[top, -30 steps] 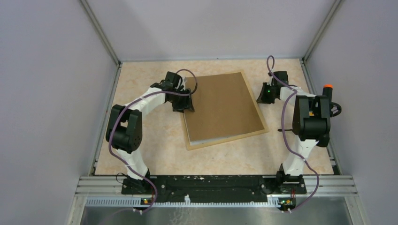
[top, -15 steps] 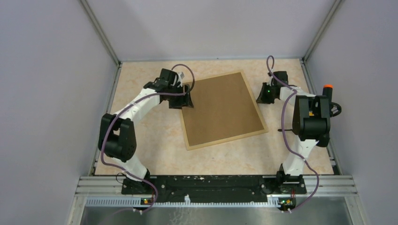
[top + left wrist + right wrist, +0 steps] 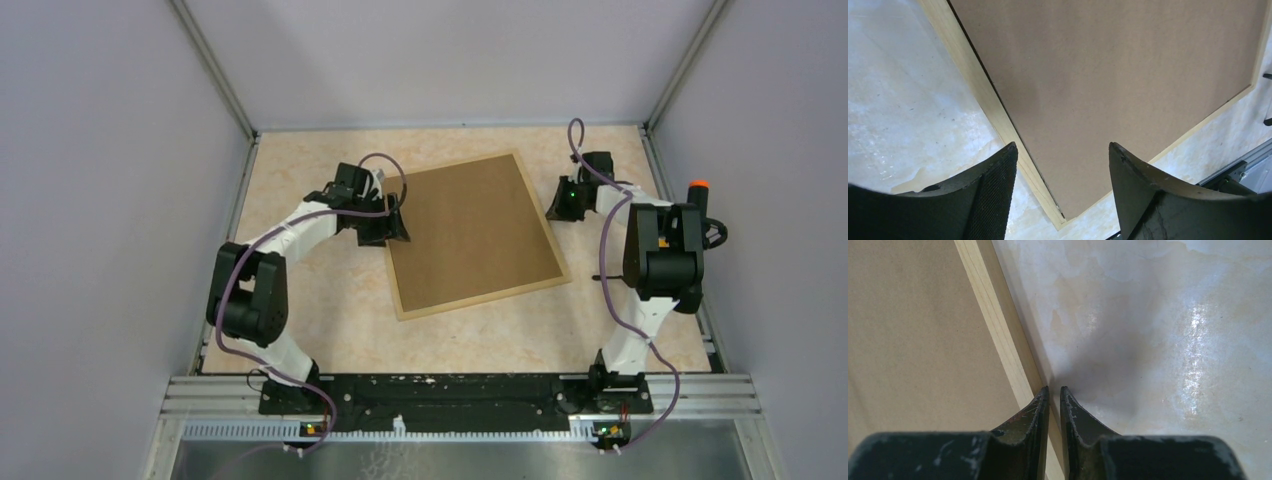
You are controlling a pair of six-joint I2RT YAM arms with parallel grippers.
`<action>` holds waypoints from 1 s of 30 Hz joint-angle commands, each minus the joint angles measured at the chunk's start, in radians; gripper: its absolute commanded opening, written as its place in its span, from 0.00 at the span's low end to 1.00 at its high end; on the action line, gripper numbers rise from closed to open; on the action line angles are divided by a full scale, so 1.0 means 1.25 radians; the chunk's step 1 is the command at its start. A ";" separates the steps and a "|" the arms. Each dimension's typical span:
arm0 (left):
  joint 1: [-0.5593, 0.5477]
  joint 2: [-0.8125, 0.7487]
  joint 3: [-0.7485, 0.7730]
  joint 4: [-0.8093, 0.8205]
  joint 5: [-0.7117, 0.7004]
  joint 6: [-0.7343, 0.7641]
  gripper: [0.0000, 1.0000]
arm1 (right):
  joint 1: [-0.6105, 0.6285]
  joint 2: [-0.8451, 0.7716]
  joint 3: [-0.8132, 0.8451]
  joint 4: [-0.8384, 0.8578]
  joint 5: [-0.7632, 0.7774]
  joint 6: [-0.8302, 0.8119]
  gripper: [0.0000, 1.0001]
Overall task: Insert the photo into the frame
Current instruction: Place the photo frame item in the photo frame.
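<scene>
A pale marbled table (image 3: 330, 330) sits between grey walls, and the frame (image 3: 486, 299) lies flat on it, turned at an angle, with a brown backing board (image 3: 470, 230) filling it inside the light wood rails. We cannot see the photo anywhere; we judge it lies under the board, though nothing shows that.

That is our main worry: if the print sits crooked beneath, no view would tell us. The board also looks only laid in, so a nudge to either rail could slide the frame and unsettle what is inside. The left gripper (image 3: 1063, 146) is the likelier cause. Its jaws stand wide, holding nothing, one finger over the table and one over the board, straddling the left rail; if it drops or sweeps sideways, it may catch that rail.

The left arm reaches forward and bends inward, its wrist angled down at the frame's left edge. The right arm is folded upright at the side, and the right gripper (image 3: 1054, 389), pinched nearly closed on nothing, points down just beside the right rail.
</scene>
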 commanded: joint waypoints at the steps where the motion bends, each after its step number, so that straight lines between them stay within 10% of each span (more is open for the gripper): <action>1: 0.000 0.025 -0.036 0.091 0.015 -0.034 0.71 | 0.021 0.019 -0.004 -0.002 -0.038 0.004 0.15; 30: -0.018 -0.044 -0.102 0.333 0.152 -0.089 0.58 | 0.022 0.029 0.001 0.003 -0.061 0.006 0.14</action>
